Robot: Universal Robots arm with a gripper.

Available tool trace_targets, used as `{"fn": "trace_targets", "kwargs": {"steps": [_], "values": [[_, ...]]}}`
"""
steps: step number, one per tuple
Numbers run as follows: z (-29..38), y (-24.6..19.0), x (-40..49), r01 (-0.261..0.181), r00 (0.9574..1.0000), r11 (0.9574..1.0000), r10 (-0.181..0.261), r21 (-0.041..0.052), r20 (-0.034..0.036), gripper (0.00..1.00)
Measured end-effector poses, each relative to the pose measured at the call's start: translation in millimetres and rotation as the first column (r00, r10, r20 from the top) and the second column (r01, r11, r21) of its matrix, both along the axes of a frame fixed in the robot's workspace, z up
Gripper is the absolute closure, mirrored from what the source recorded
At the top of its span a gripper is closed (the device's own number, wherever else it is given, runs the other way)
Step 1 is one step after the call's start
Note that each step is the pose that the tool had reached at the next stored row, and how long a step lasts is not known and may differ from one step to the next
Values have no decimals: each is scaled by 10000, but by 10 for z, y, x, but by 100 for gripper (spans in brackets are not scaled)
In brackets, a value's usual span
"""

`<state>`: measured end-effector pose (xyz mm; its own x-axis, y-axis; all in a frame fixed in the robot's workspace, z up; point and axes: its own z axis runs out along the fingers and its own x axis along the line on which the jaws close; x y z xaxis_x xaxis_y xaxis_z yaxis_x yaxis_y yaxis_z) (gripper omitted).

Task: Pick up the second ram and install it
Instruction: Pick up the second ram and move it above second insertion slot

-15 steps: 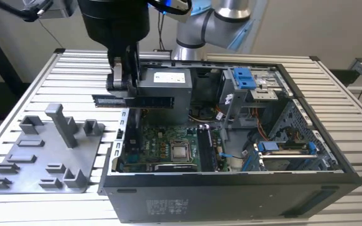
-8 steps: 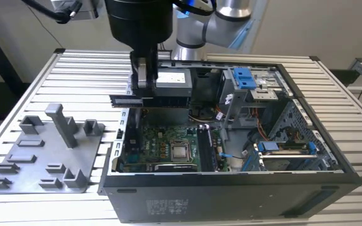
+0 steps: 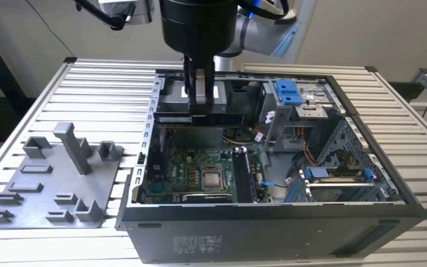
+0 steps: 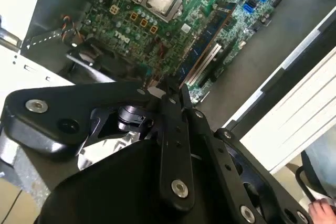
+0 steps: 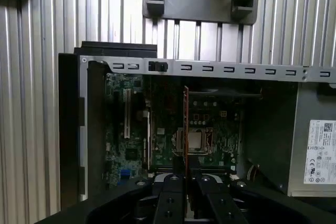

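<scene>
Black pincer [image 3: 200, 107] hangs above the open computer case [image 3: 273, 228] on the slatted bench [image 3: 95, 83]. Its fingers are closed narrowly on the second ram [image 5: 186, 124] (edge-on, a thin reddish strip in the first wrist view), held clear above the motherboard [image 3: 187, 172]. The grey tray [image 3: 50, 189] lies beside the case.

Slatted metal table [image 3: 102, 89], grey tray [image 3: 98, 186], open computer case [image 3: 273, 239]
</scene>
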<state>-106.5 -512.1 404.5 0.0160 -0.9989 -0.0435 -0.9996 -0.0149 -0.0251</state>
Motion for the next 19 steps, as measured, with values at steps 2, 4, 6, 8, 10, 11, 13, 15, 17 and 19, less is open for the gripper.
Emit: {"fn": "trace_targets", "kwargs": {"steps": [2, 4, 6, 8, 10, 11, 13, 15, 17, 19], "values": [[0, -1, 79, -26, 10000, 10000, 26, 6, 0, 86], [0, -3, 162, -51, 10000, 10000, 51, 14, 0, 86], [0, -4, 241, -74, 10000, 10000, 74, 20, 0, 86], [0, -5, 322, -96, 10000, 9999, 96, 28, 0, 86], [0, -7, 401, -119, 9999, 9999, 119, 34, 0, 86], [0, -8, 437, -129, 9999, 9999, 129, 36, 0, 86], [0, -10, 515, -150, 9999, 9999, 150, 42, 0, 86], [0, -12, 591, -172, 9999, 9998, 172, 49, 0, 86], [0, -14, 671, -194, 9998, 9998, 194, 55, 0, 86], [0, -16, 747, -212, 9998, 9998, 212, 58, -1, 86]]}}
